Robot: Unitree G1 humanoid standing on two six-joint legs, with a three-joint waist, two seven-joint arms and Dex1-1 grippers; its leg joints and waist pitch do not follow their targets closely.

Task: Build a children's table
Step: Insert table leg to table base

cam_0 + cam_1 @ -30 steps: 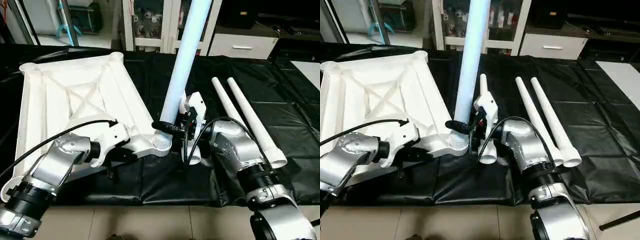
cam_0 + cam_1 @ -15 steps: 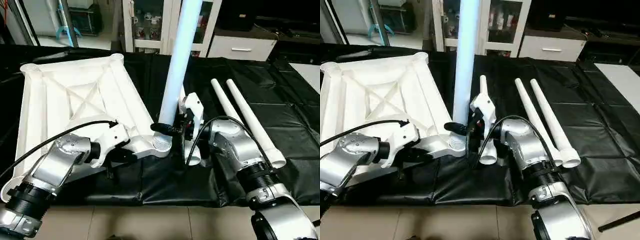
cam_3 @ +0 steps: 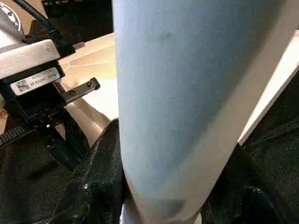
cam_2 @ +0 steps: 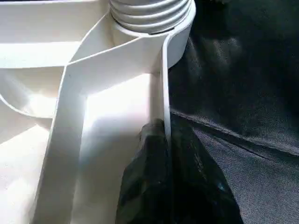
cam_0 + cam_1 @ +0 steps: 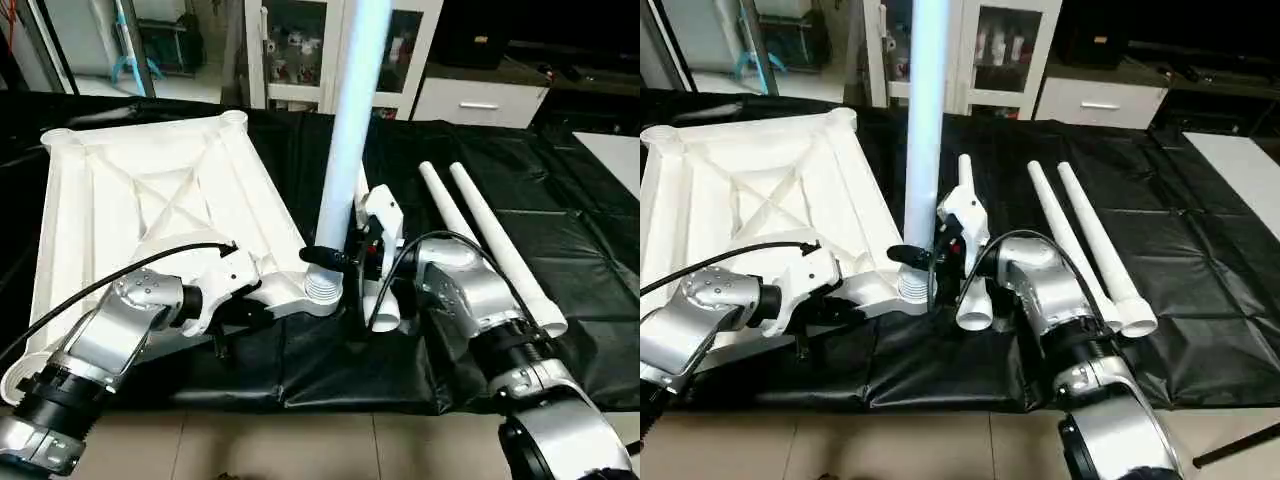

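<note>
Gripping an upright leg [image 5: 345, 140] low on its shaft, the robot's right gripper [image 5: 335, 259] holds the long white tube standing in the ribbed corner socket [image 5: 322, 287] of the tabletop [image 5: 150, 200], its black fingers [image 3: 100, 172] closed against either side of the tube. The white plastic tabletop lies upside down on the black-covered work table [image 5: 560, 220], its X-shaped ribs facing up, on the robot's left side of the work surface; the socket with the leg in it is the corner nearest the right arm. The left gripper [image 5: 238, 308] is clamped on the tabletop's near edge just beside that socket, its dark fingers [image 4: 149, 154] pinching the thin upright rim with almost no gap between them. A second leg [image 5: 970, 250] lies on the black cover just behind the right gripper, its wide open end pointing toward the robot. Two more legs [image 5: 490, 240] lie side by side and nearly touching farther to the right, slanting away across the cover with their wide ends nearest the table's front edge. White cabinets with glass doors [image 5: 295, 50] stand beyond the work table
</note>
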